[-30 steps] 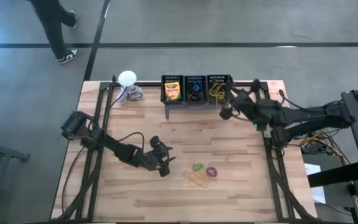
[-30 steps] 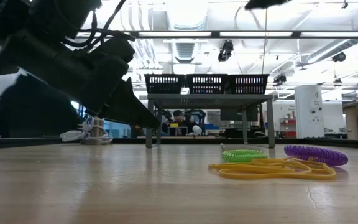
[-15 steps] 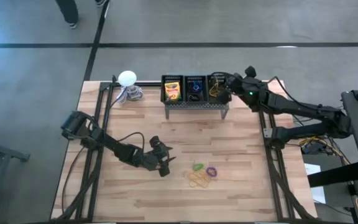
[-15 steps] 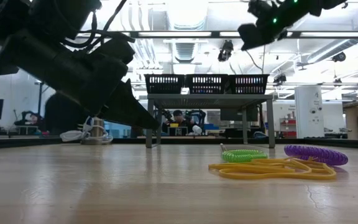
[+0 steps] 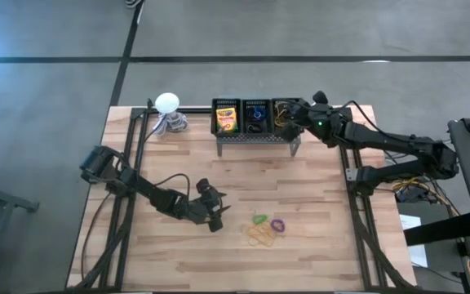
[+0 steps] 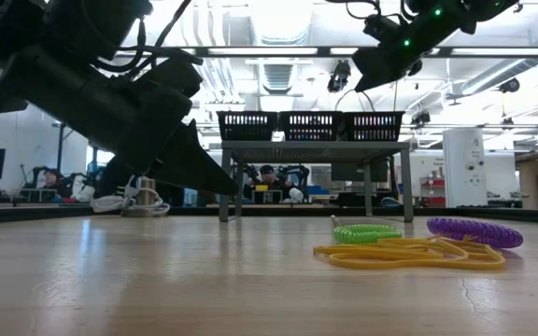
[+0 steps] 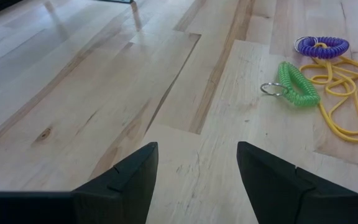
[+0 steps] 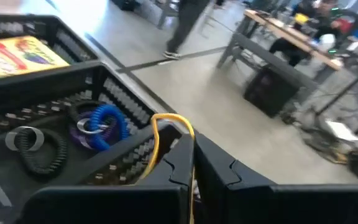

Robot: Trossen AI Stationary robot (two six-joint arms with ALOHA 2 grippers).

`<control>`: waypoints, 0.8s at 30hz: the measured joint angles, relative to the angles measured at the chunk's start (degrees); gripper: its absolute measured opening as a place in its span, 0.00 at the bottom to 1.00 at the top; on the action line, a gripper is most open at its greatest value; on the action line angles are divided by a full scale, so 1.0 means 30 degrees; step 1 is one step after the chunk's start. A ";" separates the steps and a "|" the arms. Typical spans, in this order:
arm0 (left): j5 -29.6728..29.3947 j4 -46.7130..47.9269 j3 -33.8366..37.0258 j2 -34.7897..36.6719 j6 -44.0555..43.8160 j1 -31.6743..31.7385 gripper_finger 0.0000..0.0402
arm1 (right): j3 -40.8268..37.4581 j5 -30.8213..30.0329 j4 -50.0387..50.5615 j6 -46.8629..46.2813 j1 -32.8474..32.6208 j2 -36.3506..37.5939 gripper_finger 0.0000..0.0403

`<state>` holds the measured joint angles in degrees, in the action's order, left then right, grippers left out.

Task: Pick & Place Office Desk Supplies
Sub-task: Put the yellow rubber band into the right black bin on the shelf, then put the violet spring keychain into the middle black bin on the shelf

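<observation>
I'm looking into a robotics lab: beyond the wooden table (image 5: pixel 317 196) ceiling strip lights (image 6: pixel 278 51) are glowing, people are sitting at workbenches (image 8: pixel 291 37), grey concrete floor (image 5: pixel 300 33) surrounding it.

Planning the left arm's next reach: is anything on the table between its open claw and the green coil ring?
Nothing visible. The left claw faces bare wood up to the green coil ring, with the purple ring and yellow rubber bands beyond it.
</observation>
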<state>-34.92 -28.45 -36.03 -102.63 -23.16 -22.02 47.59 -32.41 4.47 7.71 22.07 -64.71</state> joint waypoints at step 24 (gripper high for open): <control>0.0006 0.0034 0.0000 0.0000 0.0021 0.0004 0.55 | -0.0082 0.6267 0.1751 -0.2667 -0.1723 0.3224 0.36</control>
<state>-34.90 -28.34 -36.03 -102.63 -23.09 -22.00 47.35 -13.61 9.72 -0.29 16.90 -55.04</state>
